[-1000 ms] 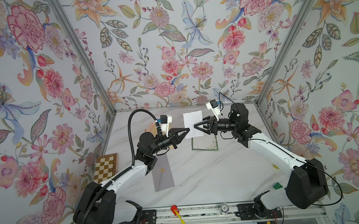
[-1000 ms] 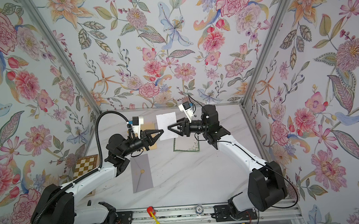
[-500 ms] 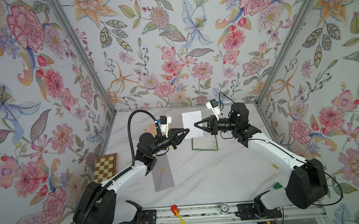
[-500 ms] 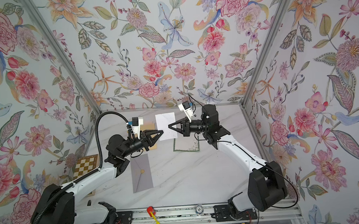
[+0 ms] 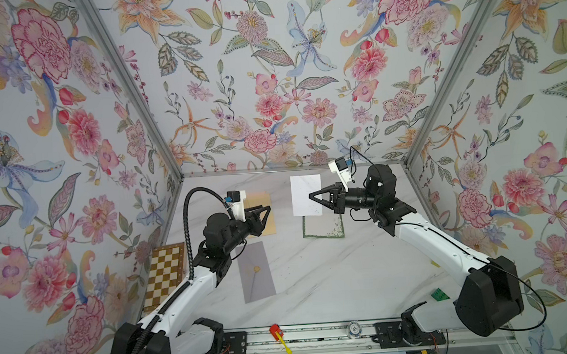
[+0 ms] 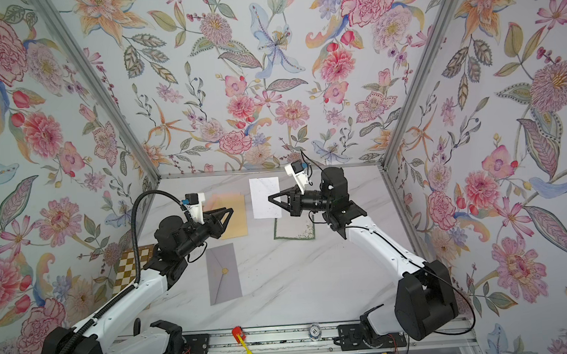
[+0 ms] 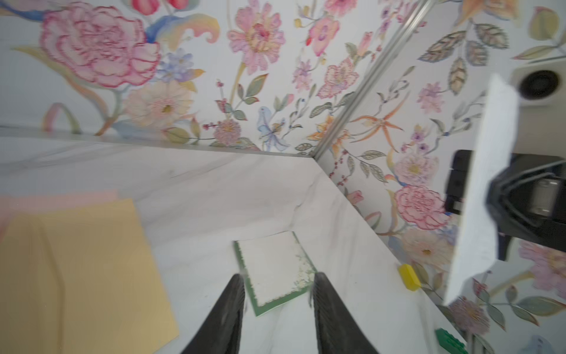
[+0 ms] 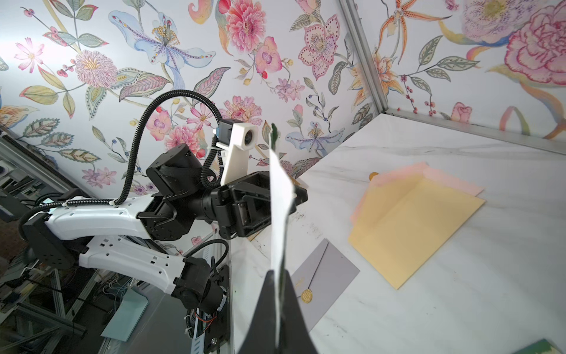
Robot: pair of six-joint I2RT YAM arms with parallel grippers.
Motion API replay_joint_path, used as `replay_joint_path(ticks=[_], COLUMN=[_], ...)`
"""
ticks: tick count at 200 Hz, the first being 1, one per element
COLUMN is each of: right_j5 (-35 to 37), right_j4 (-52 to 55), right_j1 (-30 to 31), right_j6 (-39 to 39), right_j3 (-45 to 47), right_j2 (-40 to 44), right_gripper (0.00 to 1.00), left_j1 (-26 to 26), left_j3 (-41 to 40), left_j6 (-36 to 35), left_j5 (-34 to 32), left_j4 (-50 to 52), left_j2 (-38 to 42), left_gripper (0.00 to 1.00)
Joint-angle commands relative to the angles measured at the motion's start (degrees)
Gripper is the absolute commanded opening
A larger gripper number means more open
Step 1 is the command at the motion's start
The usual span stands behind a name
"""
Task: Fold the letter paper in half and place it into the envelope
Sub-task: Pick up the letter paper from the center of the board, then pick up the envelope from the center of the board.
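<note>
both wrist views show paper [image 8: 280, 199] nearly edge-on

2 grippers: the left gripper [image 7: 277, 280] and the right gripper [image 8: 277, 275]. 2 envelopes: 1 grey envelope [image 5: 256, 280] bearing 1 gold seal [image 5: 256, 269], and 1 yellow envelope [image 7: 76, 260] (1 pink sheet [image 8: 444, 180] shows from under the yellow one). 1 white letter paper [image 5: 306, 195], 1 green-bordered card [image 5: 322, 227], 1 checkerboard [image 5: 166, 276]. 2 small blocks: 1 yellow block [image 7: 409, 277], 1 green block [image 7: 450, 340]. 1 red-and-yellow tool [image 5: 278, 335].
</note>
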State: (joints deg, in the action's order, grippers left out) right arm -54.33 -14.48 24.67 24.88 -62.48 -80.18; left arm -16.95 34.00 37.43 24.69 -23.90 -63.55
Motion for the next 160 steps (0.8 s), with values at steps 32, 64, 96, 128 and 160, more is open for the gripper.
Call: replay_joint_path(ticks=[32, 64, 96, 128, 160], right_j5=[1.2, 0.9, 0.6, 0.2, -0.5], right_j4=[2.6, 9.4, 9.1, 8.4, 8.4], right_j1=[-0.5, -1.1, -1.6, -2.0, -2.8], right_j6=[-2.1, -4.8, -4.3, -4.0, -3.4], right_j3=[1.9, -2.4, -2.6, -1.3, -0.7], right_j2=[-0.6, -3.0, -4.4, -6.3, -8.1], right_gripper=[0.00, 0.00, 0.00, 0.00, 0.00], left_j1=[6.9, 8.1, 9.9, 11.5, 13.1], left_j3=[0.6, 2.5, 2.2, 2.7, 2.7], left_j6=[-4.3, -4.8, -3.9, -3.8, -2.7], left_j5=[-0.9, -2.0, -3.4, -0.2, 1.6], left_j4=[4.0, 2.7, 1.6, 0.0, -1.9], left_j2=[-12.2, -17.7, -20.2, -24.4, -28.2], left_gripper=[0.40, 0.40, 0.40, 0.42, 0.43])
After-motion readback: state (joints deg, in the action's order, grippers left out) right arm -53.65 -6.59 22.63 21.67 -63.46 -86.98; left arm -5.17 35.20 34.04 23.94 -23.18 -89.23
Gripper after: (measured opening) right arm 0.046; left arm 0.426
